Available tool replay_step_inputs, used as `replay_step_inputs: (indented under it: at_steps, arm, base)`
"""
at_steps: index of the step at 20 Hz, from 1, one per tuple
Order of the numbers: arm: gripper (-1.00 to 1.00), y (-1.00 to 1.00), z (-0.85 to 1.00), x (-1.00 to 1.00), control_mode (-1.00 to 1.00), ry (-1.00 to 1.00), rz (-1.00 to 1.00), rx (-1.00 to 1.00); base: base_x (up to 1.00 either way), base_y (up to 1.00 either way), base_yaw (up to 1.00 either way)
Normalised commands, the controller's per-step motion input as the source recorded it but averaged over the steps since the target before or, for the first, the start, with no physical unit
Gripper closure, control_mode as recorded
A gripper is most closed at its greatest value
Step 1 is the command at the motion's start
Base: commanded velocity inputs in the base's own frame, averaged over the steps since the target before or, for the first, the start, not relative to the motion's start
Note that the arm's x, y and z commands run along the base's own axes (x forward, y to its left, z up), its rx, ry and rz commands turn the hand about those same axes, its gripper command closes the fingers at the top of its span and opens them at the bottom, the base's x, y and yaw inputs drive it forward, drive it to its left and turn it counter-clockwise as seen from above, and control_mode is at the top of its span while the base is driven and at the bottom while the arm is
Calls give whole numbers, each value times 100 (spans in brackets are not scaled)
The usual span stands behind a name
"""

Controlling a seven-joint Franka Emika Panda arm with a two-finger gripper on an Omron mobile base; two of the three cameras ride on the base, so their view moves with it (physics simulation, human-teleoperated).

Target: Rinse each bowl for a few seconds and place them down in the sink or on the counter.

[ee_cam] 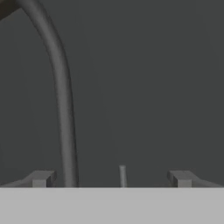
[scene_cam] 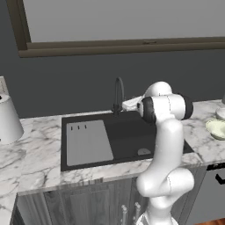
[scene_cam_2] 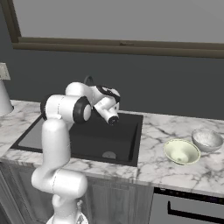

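Note:
Two bowls stand on the counter [scene_cam_2: 151,168] to the right of the sink [scene_cam_2: 94,138]. One is a pale cream-green bowl [scene_cam_2: 181,151]; the other is a greyer white bowl [scene_cam_2: 207,139] just behind it. The cream one also shows at the right edge as a bowl [scene_cam: 218,128]. My gripper [ee_cam: 111,178] is open and holds nothing. It hovers over the back of the sink and points at the dark gooseneck faucet [ee_cam: 61,100], which rises well left of centre between the fingertips [ee_cam: 41,178]. My hand [scene_cam_2: 109,109] is well to the left of both bowls.
A grey drainboard panel [scene_cam: 88,143] lies in the left half of the sink [scene_cam: 132,134], with a round drain [scene_cam_2: 109,154] near the front. A tall white cylinder [scene_cam: 6,118] stands on the counter [scene_cam: 35,154] at far left. A dark wall runs behind.

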Motion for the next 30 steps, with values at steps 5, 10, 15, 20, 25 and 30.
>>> replay_step_inputs:
  at_steps: [5, 10, 15, 20, 25, 30]
  arm:
    - [-100, 0, -16, 37, -100, -1, -3, 0]
    - [-100, 0, -16, 35, -100, -1, -3, 1]
    - [-100, 0, -16, 33, -100, -1, -3, 1]
    - [-100, -10, -16, 31, -100, 0, -4, 1]
    - [-100, -23, -13, 29, -100, 0, -5, 2]
    - [-100, -23, -15, 29, -100, 0, -6, 3]
  base:
    - [0, 0, 0]
    - [0, 0, 0]
    - [0, 0, 0]
    - [0, 0, 0]
    - [0, 0, 0]
    - [0, 0, 0]
